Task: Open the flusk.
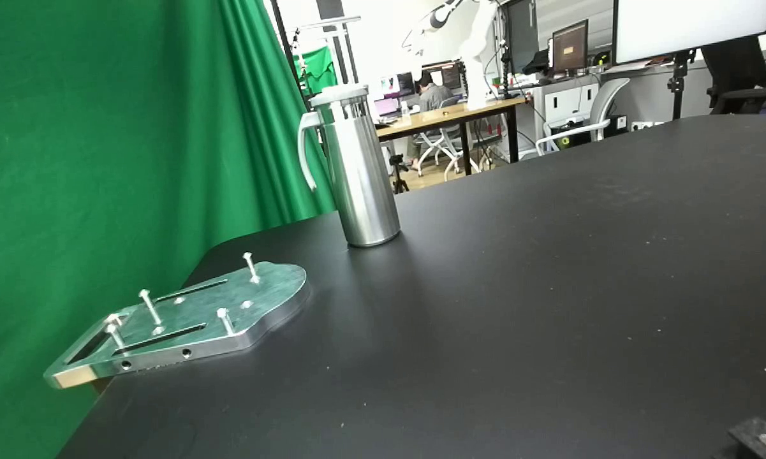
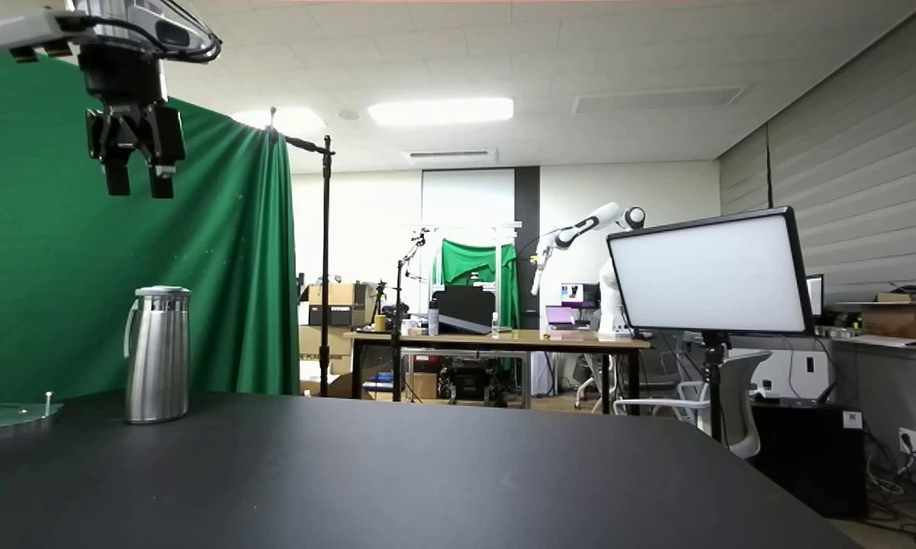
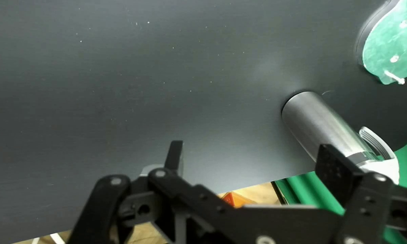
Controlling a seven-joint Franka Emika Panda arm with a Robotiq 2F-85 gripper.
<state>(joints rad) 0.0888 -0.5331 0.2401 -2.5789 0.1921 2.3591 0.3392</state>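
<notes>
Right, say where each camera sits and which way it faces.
Exterior view: by the table, tilted down toward flask and plate; own body unclear.
Exterior view: by the table, facing level across it; gripper and arm show, upper left.
Wrist view: on the arm, facing down at table and flask; fingers show.
In both exterior views: flask, plate, curtain.

In both exterior views the camera sits low, looking across the table (image 1: 516,287) toward another robot (image 2: 599,219) well beyond. In an exterior view, tilted sideways, the plate (image 1: 274,287) lies nearer than the flask (image 1: 367,178). In an exterior view, held level, my fingers (image 2: 117,177) hang upper left. My wrist view looks steeply down, close past my fingers; all three share table, flask and at least part of the plate.
</notes>
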